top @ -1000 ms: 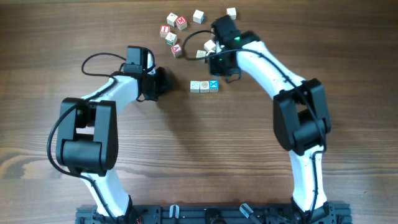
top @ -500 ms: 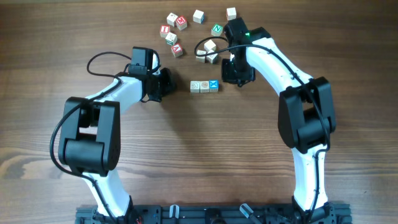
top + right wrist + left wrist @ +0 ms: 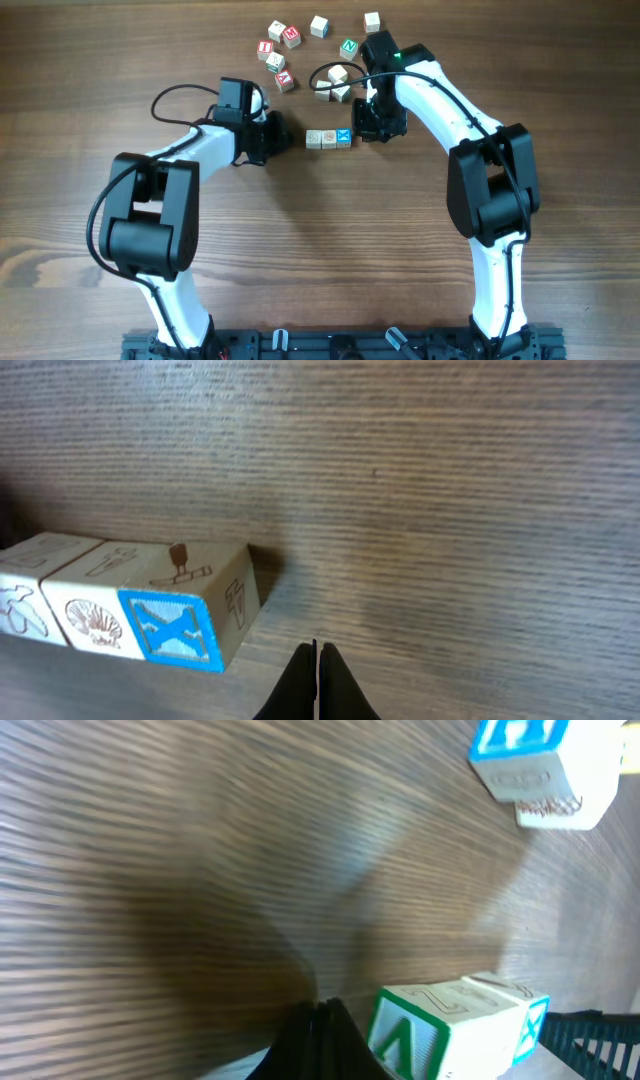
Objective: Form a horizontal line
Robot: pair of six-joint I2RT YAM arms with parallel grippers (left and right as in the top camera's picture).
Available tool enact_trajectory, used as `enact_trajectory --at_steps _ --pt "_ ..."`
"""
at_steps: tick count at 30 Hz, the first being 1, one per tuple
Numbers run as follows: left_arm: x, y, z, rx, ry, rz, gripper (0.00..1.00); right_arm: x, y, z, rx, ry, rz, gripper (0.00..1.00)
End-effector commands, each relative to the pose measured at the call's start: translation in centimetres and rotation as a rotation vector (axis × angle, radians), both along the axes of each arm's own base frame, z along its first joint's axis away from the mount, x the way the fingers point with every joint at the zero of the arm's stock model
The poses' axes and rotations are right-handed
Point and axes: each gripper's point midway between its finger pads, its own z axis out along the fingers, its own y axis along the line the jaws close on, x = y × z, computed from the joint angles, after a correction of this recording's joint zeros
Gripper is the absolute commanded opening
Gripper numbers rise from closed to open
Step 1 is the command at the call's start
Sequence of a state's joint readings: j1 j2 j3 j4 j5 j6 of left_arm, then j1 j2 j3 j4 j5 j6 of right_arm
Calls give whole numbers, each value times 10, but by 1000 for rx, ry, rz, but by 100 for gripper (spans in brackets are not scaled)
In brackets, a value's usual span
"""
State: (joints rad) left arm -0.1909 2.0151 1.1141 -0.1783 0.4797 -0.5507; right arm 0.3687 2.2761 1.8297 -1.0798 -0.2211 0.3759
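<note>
step: squaring up | horizontal line (image 3: 329, 138): three cubes touching, between my tips, cyan end toward right gripper (image 3: 368, 128) | left gripper (image 3: 281, 140): near beige end | both clenched, holding nothing | how: push ends inward gently, tips low, so no cube twists

Brown wood-grain table (image 3: 300, 260); horizontal line (image 3: 329, 138) of three touching cubes mid-table; loose letter cubes (image 3: 290, 36) scattered nearer far edge

Robotics lab bench (a tabletop rig)
Its left arm (image 3: 190, 150) and right arm (image 3: 440, 105) stand on a black rail (image 3: 330, 343) at a wood-grain table (image 3: 300, 250).
</note>
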Motion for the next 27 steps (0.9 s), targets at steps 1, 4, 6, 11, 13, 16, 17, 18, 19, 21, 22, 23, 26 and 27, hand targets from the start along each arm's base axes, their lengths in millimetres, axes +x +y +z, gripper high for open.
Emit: enact_trajectory --at_steps 1,4,6,11,13,16,17,18,19,21,22,23,26,27 --pt "-26 -2 -36 54 87 -32 4 1 8 6 34 -4 16 4" --pt "-26 -2 -36 59 86 -31 4 -1 10 4 46 6 19 4" --pt "-25 -2 -36 58 84 -29 4 -3 10 0 50 14 20 4" --pt "-25 -2 -36 58 83 -30 4 -10 16 -8 90 34 40 5" --pt "-25 -2 -36 57 82 -30 4 -11 17 -9 102 37 41 4" --pt "-25 -2 -36 57 83 -30 4 -10 18 -10 103 35 42 5" --pt "-25 -2 -36 57 83 -30 4 -10 18 -10 103 35 42 5" --pt "-25 -2 -36 57 83 -30 4 -10 18 -10 103 36 40 5" --pt "-25 -2 -36 57 83 -30 4 -11 17 -10 102 37 40 4" --pt "-25 -2 -36 57 82 -30 4 -11 18 -10 107 38 41 4" --pt "-25 -2 -36 57 82 -30 4 -10 18 -10 107 37 40 4" --pt "-25 -2 -36 57 81 -30 4 -10 19 -10 111 36 41 5" --pt "-24 -3 -35 55 76 -31 4 -10 19 -10 111 37 36 5" --pt "-24 -3 -35 51 75 -32 4 -10 19 -10 111 37 36 5"
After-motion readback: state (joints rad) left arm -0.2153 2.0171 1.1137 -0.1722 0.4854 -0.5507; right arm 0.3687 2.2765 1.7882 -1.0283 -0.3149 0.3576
